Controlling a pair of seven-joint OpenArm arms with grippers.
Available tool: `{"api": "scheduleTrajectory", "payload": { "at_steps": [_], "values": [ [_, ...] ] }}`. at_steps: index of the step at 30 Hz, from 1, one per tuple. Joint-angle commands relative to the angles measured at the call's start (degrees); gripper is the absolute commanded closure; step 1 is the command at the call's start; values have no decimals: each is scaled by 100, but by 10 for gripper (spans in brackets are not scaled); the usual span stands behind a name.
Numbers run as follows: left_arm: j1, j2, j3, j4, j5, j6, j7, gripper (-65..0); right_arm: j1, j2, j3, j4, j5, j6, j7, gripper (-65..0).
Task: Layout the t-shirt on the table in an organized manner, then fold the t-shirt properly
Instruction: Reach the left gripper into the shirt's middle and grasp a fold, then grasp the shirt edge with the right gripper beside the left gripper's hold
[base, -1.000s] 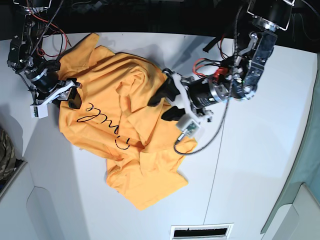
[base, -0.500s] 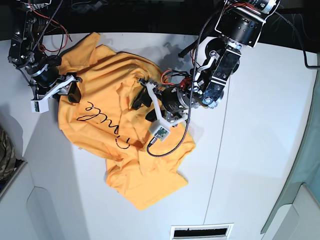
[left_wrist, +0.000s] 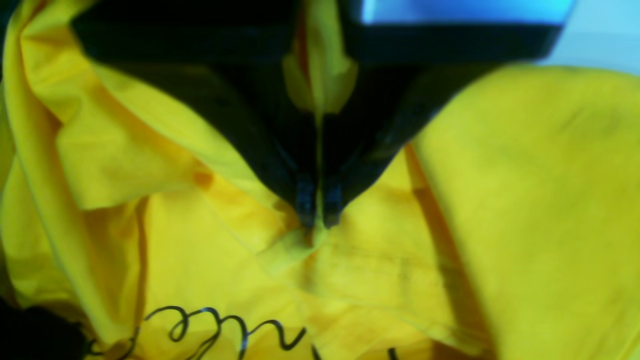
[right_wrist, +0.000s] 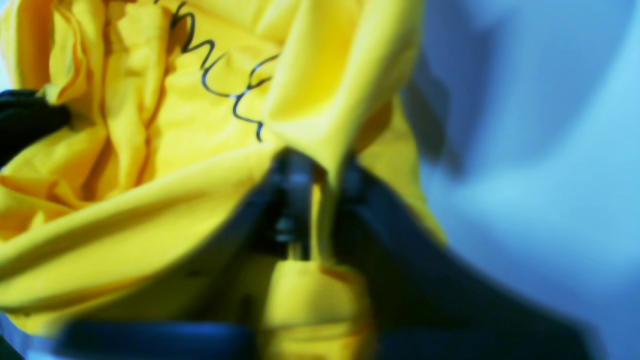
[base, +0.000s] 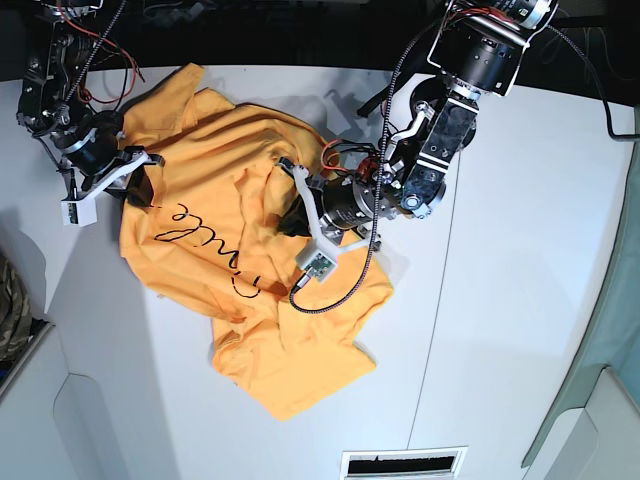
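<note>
The orange-yellow t-shirt (base: 250, 300) lies crumpled on the white table (base: 500, 300), with black cursive lettering (base: 185, 222) facing up. My left gripper (base: 287, 212) is down in the shirt's middle. In the left wrist view that left gripper (left_wrist: 318, 207) is shut, pinching a raised fold of the t-shirt (left_wrist: 525, 200). My right gripper (base: 140, 185) is at the shirt's left edge. The right wrist view shows the right gripper (right_wrist: 320, 170) closing on a ridge of the t-shirt (right_wrist: 125, 200), with bare table (right_wrist: 525, 175) beside it.
The left arm's black cable (base: 335, 290) loops over the shirt's right half. A vent grille (base: 403, 463) sits at the table's near edge. A camouflage-patterned item (base: 12, 310) lies past the left edge, and a teal panel (base: 610, 350) borders the right.
The left arm swung left over the shirt's middle and its jaws closed on a fold. The right gripper shifted slightly and is closing on the shirt's left edge.
</note>
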Motion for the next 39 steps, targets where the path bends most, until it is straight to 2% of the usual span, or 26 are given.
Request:
{"api": "scheduleTrajectory", "payload": {
  "at_steps": [1,7,10,13,15,18,20,21,24,25,26,29,33,35,39],
  "values": [
    [-120,-94,-70,221,-74,101,-120,0,59,74,22,72,66,22,133,0],
    [-39,-883,-737,1106,-988,127,487,0,74,326,76,74,46,22,151,0],
    [168,-1305,-1298,1443,-1499,48,529,0,76,546,212,74,48,22,184,0],
    [466,-1617,-1829,1635,-2041,-365,568,0,76,739,404,74,68,22,192,0],
    [691,-1738,-2138,1707,-2485,-811,654,0,72,835,518,74,92,20,192,0],
    [1064,-1777,-2522,1746,-3263,-1530,848,0,72,859,671,74,94,17,192,0],
    [1351,-1775,-2680,1746,-3718,-1555,868,0,57,855,691,74,146,-28,177,0],
    [1480,-1768,-2717,1746,-3825,-1555,866,0,57,852,691,74,212,-52,122,-32],
    [1762,-1703,-2756,1746,-3856,-1555,863,0,59,859,697,74,446,-177,24,-314],
    [1827,-1681,-2756,1746,-3853,-1555,866,0,59,859,728,74,487,-177,-55,-366],
    [1884,-1657,-2756,1746,-3840,-1555,866,0,59,857,780,76,575,-173,-162,-382],
    [1989,-1598,-2837,1746,-3722,-1555,866,-8,57,855,1152,76,892,-173,-619,-382],
    [2168,-1565,-3239,1746,-3696,-1555,1021,-200,22,855,1897,76,1309,-138,-1342,-382],
    [2232,-1567,-3523,1746,-4024,-1555,1228,-257,-72,857,2092,76,1493,-11,-1532,-382],
    [2293,-1554,-3974,1746,-4424,-1555,1580,-262,-525,787,2041,74,1609,46,-1408,-382]
  ]
}}
